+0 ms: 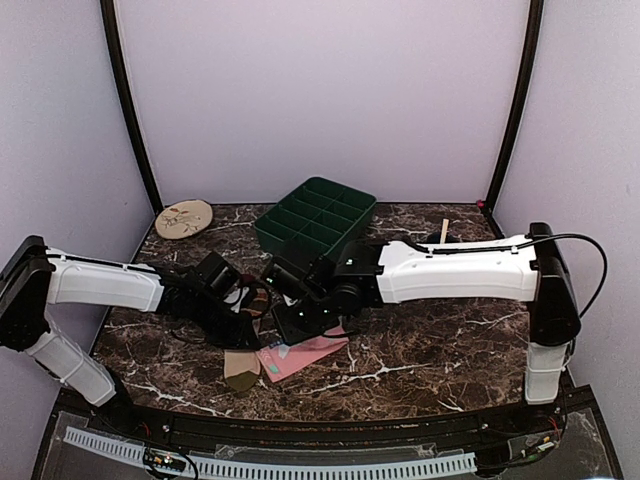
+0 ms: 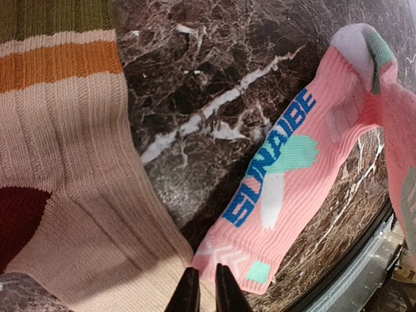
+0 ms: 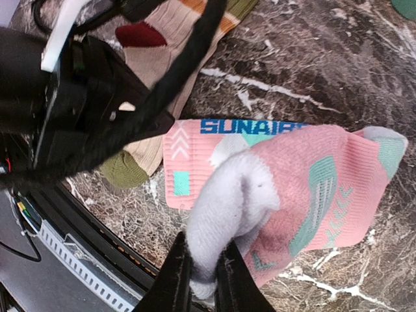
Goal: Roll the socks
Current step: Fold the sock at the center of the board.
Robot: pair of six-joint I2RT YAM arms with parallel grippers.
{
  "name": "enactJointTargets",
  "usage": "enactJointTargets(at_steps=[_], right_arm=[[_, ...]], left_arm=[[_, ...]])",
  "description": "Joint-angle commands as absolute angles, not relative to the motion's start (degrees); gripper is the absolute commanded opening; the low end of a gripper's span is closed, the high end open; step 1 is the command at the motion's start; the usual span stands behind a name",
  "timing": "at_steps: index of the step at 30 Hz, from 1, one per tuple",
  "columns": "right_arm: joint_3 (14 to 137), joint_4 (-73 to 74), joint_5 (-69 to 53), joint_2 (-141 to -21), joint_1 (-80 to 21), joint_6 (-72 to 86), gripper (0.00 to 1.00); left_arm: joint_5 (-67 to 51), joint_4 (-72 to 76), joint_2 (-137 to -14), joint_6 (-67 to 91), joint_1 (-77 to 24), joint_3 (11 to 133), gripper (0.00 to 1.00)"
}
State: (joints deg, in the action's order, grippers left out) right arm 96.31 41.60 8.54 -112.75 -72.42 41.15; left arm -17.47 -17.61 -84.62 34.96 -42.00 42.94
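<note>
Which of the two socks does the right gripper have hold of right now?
The pink sock with teal patches: its white end is pinched in the right gripper. The striped beige sock lies flat beside it.

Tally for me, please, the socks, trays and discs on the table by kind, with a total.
Socks: 2 (pink sock, striped beige sock)
Green compartment tray: 1
Round beige disc: 1
Total: 4

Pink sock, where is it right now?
In the top view, the pink sock lies near the table's front edge, middle-left, its toe pinched by the right claw. The beige striped sock is beside it, on its left.
</note>
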Motion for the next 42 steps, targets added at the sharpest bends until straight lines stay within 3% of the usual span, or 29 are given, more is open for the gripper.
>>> enactJointTargets(at_steps=[1,9,36,42], right_arm=[[97.42,39.19,6.57,-114.78,-73.56,39.76,0.12],[99.3,38.43,5.0,-118.2,-73.88,38.34,0.12],[102.23,36.85,1.37,-125.84,-74.47,34.97,0.14],[102.47,36.35,0.76,-126.72,-74.53,34.89,0.18]], left_arm=[[-20.85,-15.68,-83.21,36.79,-40.29,41.12,0.12],[-23.69,-13.83,-85.98,37.02,-39.82,41.38,0.07],[-24.7,-13.57,-88.71,36.99,-39.83,42.87,0.05],[-24.51,-13.49,-88.6,37.01,-39.75,42.89,0.05]])
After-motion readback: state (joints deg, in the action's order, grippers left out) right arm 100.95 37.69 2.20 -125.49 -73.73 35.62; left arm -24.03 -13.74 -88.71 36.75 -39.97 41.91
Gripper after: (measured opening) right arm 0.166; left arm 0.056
